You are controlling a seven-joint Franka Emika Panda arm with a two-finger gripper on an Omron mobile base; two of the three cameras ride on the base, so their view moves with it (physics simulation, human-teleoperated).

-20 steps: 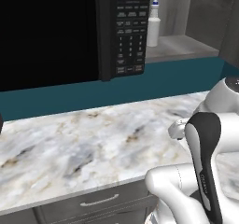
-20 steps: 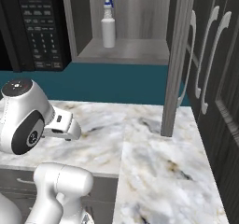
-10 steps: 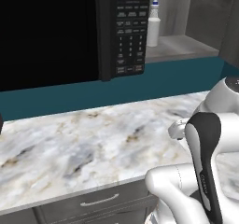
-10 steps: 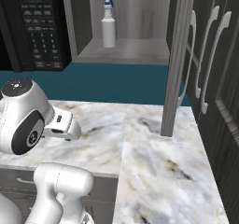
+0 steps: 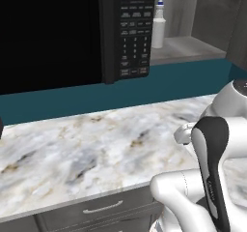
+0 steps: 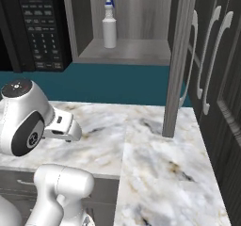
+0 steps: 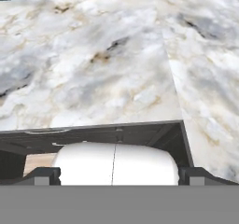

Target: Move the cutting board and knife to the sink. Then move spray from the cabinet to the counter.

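Observation:
The spray (image 5: 158, 24) (image 6: 109, 23), a pale bottle with a blue nozzle tip, stands upright on the light grey shelf of the open cabinet (image 5: 189, 47) (image 6: 134, 52), right of the microwave. Below it spreads the marble counter (image 5: 91, 149) (image 6: 155, 164) (image 7: 93, 55). My gripper (image 7: 117, 175) is open and holds nothing. It hangs over the counter's front edge, far below and in front of the spray, with its fingertips (image 7: 43, 174) wide apart. The cutting board, knife and sink are out of view.
A black microwave (image 5: 62, 28) (image 6: 40, 27) hangs left of the cabinet niche. A grey post (image 6: 176, 65) runs down to the counter, with tall dark doors and pale handles (image 6: 212, 55) to its right. A drawer with a metal handle (image 5: 102, 208) sits under the counter.

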